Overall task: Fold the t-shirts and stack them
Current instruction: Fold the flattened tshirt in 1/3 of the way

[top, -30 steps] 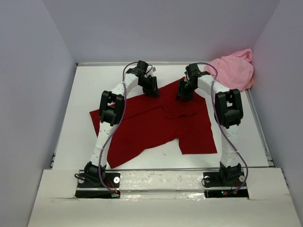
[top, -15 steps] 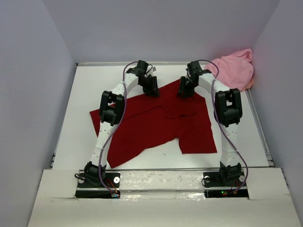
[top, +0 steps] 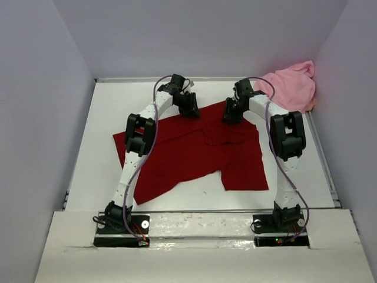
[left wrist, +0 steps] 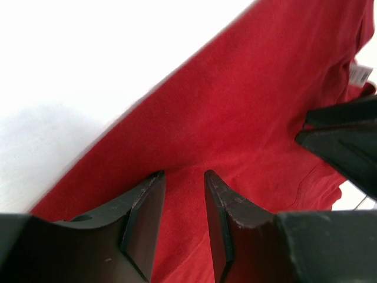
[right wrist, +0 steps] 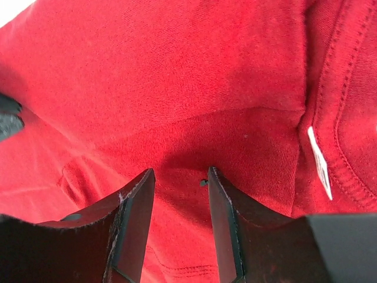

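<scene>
Red shirt (top: 194, 154) lies spread, not folded yet, pink shirt (top: 291, 88) sits bunched past its far right corner, and I see my left gripper (left wrist: 184, 177) and right gripper (right wrist: 181, 174) half open on its far edge.

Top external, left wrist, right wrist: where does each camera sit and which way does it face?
Top external: high behind the bases, looking down on the table; shows left arm, right arm, dark red t-shirt, pink t-shirt.
Left wrist: looks down past the left gripper, fingers parted, onto the dark red t-shirt.
Right wrist: likewise past the right gripper.
Shared: both wrist views catch the white label.
</scene>
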`<state>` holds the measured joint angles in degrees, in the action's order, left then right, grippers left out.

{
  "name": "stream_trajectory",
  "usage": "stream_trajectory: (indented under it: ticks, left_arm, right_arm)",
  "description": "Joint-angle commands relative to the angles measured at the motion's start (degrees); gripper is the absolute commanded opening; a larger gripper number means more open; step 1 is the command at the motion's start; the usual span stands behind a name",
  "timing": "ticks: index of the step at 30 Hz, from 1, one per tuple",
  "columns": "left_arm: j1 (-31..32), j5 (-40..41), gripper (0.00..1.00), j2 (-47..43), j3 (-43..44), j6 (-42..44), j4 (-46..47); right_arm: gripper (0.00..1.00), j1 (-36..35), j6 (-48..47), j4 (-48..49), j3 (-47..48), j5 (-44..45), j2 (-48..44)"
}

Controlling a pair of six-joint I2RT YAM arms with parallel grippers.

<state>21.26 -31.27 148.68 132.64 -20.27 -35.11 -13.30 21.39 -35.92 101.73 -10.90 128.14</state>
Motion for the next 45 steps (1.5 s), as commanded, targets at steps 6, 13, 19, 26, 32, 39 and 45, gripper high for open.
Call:
stream_trajectory:
  ticks: [6, 13, 19, 26, 32, 39, 45]
  left_arm:
    - [-0.5, 7.9, 0.48, 3.3, 3.5, -3.1, 2.7]
    - [-1.2, 7.7, 0.51, 3.7, 5.5, -5.1, 4.5]
    - [-1.4, 10.3, 0.54, -7.0, -3.5, -3.9, 10.8]
    - [-1.6, 13.5, 0.54, -15.2, -0.7, -2.7, 4.0]
    - [-2.2, 22.2, 0.58, -33.3, -12.0, -3.0, 3.5]
    - [-5.6, 24.5, 0.62, -48.1, -28.8, -8.2, -2.1]
    - [-12.4, 20.4, 0.74, -58.0, -51.6, -11.6, -4.2]
  right_arm:
    - [0.48, -0.1, 0.1, -4.6, -7.3, 2.9, -2.6]
    - [0.48, -0.1, 0.7, -3.4, -12.1, 3.2, -5.7]
    - [0.51, -0.1, -2.3, -2.7, -8.8, 5.6, -5.9]
    - [0.53, 0.5, -4.1, -5.1, 4.7, 6.0, 1.6]
    - [0.57, 1.6, -5.7, -5.8, 15.2, 2.8, 5.1]
    - [0.60, 3.9, -6.4, -8.4, 25.8, 0.1, 7.7]
    - [0.60, 6.7, -5.9, -8.3, 28.5, -0.8, 7.7]
